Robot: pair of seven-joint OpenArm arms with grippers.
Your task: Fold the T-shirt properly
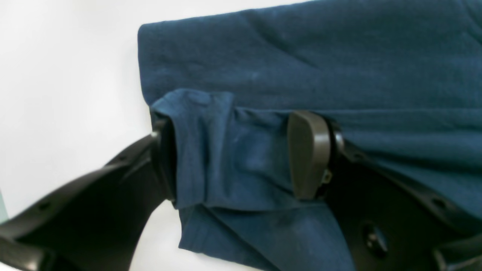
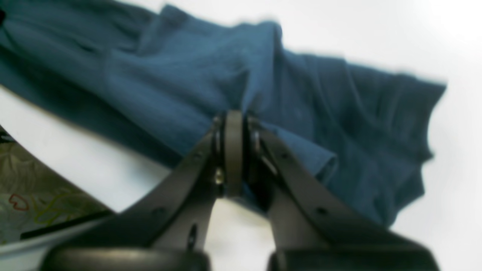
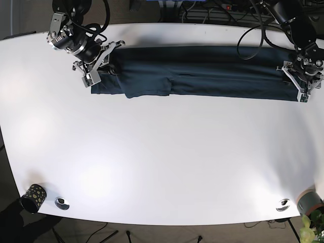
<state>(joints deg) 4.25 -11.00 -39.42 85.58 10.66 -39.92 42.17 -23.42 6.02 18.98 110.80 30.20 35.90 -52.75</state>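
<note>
Across white table (image 3: 162, 167), long navy knit T-shirt (image 3: 202, 71); right jaws clamped on it, left jaws apart.

White table (image 3: 162, 167) over dark floor (image 3: 10, 225); cables (image 3: 202, 12) behind.

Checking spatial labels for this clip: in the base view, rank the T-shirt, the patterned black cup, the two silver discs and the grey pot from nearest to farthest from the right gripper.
1. T-shirt: pinched in the jaws of the right gripper, upper left.
2. Patterned black cup: bottom-left corner; silver disc beside it, too close to call.
3. Second silver disc: bottom right.
4. Grey pot: bottom-right corner.
</note>
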